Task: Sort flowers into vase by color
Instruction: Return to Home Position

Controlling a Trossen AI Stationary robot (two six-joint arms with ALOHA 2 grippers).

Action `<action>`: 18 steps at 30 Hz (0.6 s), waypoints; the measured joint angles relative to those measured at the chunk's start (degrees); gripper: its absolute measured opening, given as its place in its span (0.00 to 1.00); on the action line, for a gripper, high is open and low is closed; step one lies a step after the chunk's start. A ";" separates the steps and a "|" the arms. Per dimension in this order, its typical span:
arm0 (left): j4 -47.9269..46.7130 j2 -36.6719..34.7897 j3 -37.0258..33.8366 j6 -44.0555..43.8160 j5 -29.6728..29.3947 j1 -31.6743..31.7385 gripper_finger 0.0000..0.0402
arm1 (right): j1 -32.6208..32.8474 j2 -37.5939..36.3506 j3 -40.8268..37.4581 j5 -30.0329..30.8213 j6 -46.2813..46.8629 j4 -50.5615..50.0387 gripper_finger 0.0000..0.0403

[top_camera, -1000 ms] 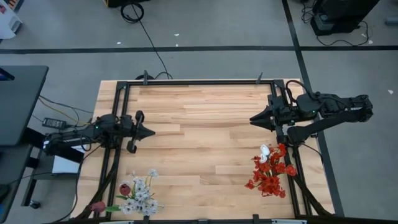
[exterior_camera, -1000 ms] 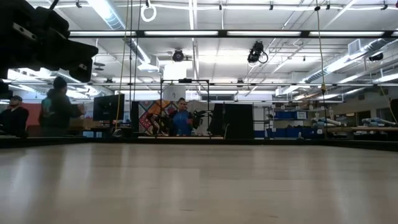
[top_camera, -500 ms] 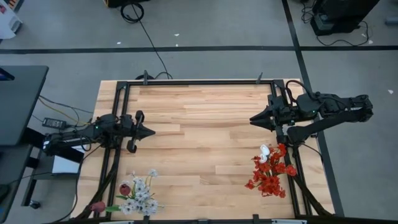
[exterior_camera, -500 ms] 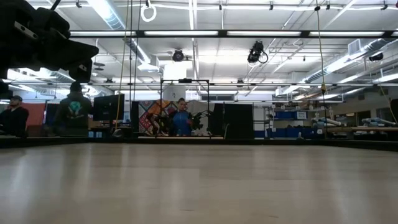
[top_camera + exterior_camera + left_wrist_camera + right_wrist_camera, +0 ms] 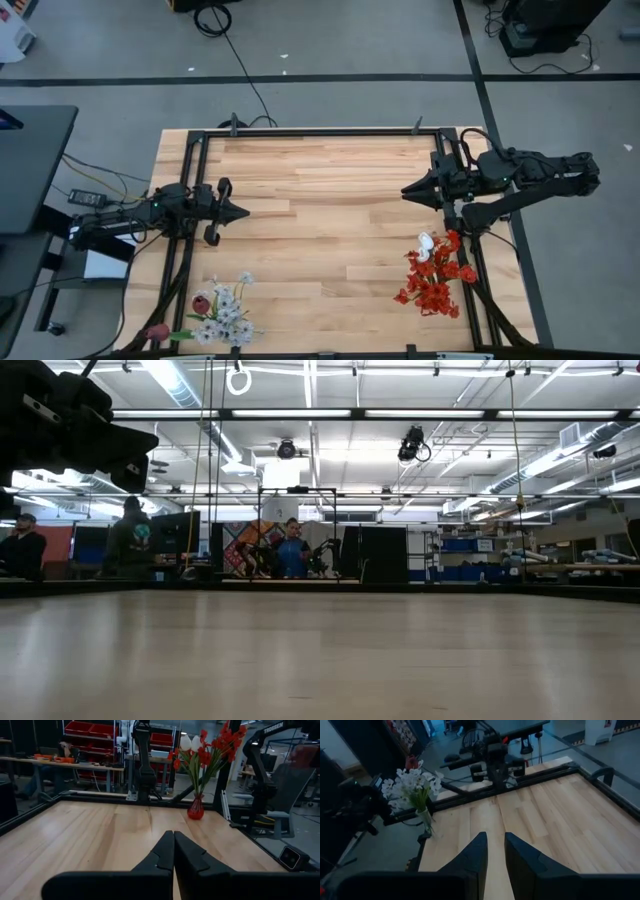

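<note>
Red clustered blooms with two white tulips (image 5: 432, 275) stand in a small red vase (image 5: 195, 809) at the table's near right corner. White blossom sprays with maroon buds (image 5: 220, 315) stand in a clear vase (image 5: 426, 820) at the near left corner. My left gripper (image 5: 242, 212) hovers shut at the table's left side, fingers (image 5: 173, 840) pointing right. My right gripper (image 5: 406, 190) hovers at the right side, pointing left, with a narrow gap between its fingers (image 5: 495, 842). Neither is near a flower.
A black metal frame (image 5: 320, 131) runs around the wooden table top (image 5: 320, 230), whose middle is bare wood. In the low view a dark arm part (image 5: 60, 420) hangs at the upper left. People stand in the room beyond the far edge (image 5: 130, 540).
</note>
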 joint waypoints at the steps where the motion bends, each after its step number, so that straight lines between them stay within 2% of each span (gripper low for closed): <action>1: 0.01 0.00 0.00 0.00 0.00 0.00 0.02 | 0.00 0.28 -0.02 1.31 -0.37 1.64 0.19; 4: 0.01 0.00 0.00 0.00 0.00 0.00 0.02 | 0.00 0.81 -0.07 7.09 -0.39 9.88 0.19; 8: 0.01 0.00 0.00 -0.02 0.00 0.00 0.02 | 0.00 -1.49 -0.43 8.79 -2.11 13.07 0.19; 11: 0.02 0.00 0.00 -0.02 0.01 0.00 0.02 | 0.32 -3.97 -4.95 12.38 -1.60 14.64 0.19; 13: 0.03 0.00 0.00 -0.02 0.00 0.00 0.02 | 0.58 -6.29 -10.98 14.26 -1.50 19.12 0.19; 15: 0.03 0.00 -0.02 -0.02 0.00 0.00 0.02 | 0.98 -9.20 -18.38 12.98 -3.86 26.39 0.19; 18: 0.03 0.00 -0.02 -0.02 0.01 0.00 0.02 | 1.52 -14.07 -29.00 5.49 -8.89 37.70 0.19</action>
